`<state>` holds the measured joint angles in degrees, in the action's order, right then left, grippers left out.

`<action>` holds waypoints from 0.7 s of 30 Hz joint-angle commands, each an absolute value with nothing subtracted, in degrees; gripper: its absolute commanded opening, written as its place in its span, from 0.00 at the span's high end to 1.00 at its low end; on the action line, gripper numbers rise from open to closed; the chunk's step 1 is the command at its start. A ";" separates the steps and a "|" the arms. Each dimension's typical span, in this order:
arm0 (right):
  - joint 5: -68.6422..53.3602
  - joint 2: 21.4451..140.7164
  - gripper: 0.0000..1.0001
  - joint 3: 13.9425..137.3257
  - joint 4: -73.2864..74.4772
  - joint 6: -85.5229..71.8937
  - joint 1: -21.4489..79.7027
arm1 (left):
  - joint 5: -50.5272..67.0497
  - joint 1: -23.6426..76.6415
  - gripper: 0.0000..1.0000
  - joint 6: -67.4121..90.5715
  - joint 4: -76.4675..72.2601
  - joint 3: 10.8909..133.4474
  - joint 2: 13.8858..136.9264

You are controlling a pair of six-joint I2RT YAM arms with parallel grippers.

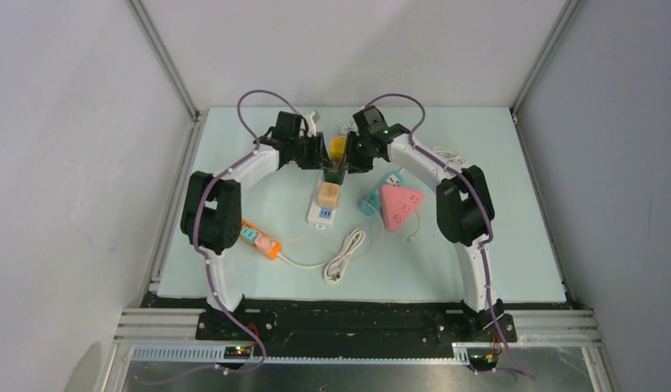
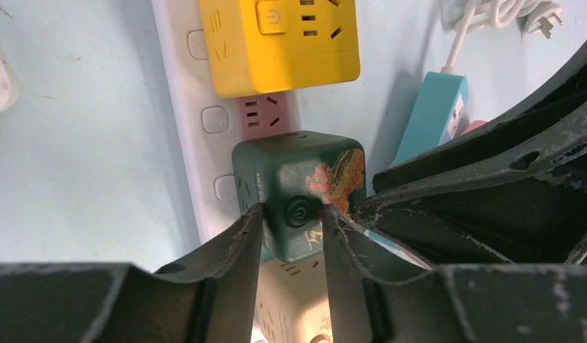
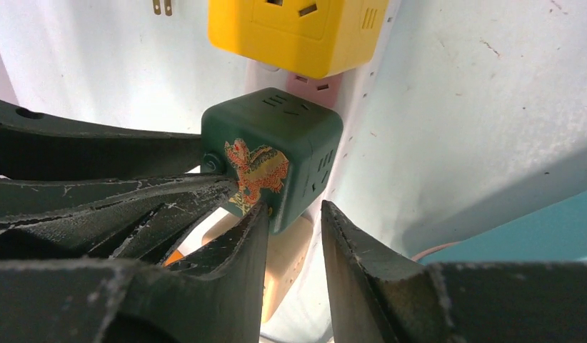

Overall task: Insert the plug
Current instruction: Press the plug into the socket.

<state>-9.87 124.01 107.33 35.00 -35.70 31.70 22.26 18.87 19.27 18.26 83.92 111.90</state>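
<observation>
Left wrist view: left gripper [image 2: 292, 218] has its fingers narrow, tips touching the button face of the green cube plug [image 2: 298, 179], one on each side of the button. The gap is narrower than the cube, so a grip cannot be told. Right gripper [image 3: 294, 214] is narrow too, with the cube's near corner between its fingers; hold unclear. The cube lies straight ahead of both finger pairs on the white power strip [image 2: 183, 143], beige cube [image 2: 294, 300] nearer, pink socket [image 2: 266, 116] and yellow cube [image 2: 276, 50] farther. The strip's long axis runs away from the bases. Both arms are equally near. It likely needs a straight push in; seating is hidden.
</observation>
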 commanded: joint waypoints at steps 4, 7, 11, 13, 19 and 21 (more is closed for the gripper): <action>-4.98 124.76 0.65 107.98 35.43 -33.75 31.88 | 19.57 19.99 0.63 17.88 18.91 83.61 113.05; -4.77 125.69 0.67 107.60 36.45 -33.91 31.84 | 19.38 20.49 0.66 18.68 18.91 82.73 113.38; -4.24 125.69 0.69 104.76 36.64 -34.23 32.42 | 19.38 20.56 0.74 20.86 18.91 81.08 113.46; -4.16 125.99 0.70 103.36 36.87 -34.63 32.69 | 18.98 20.61 0.77 21.73 18.91 80.08 113.47; -4.58 128.41 0.73 103.16 38.71 -34.62 33.73 | 17.72 20.76 0.81 23.54 19.02 76.38 113.88; -4.42 128.91 0.74 102.96 39.64 -34.95 33.87 | 17.29 21.01 0.82 23.26 18.99 75.82 114.15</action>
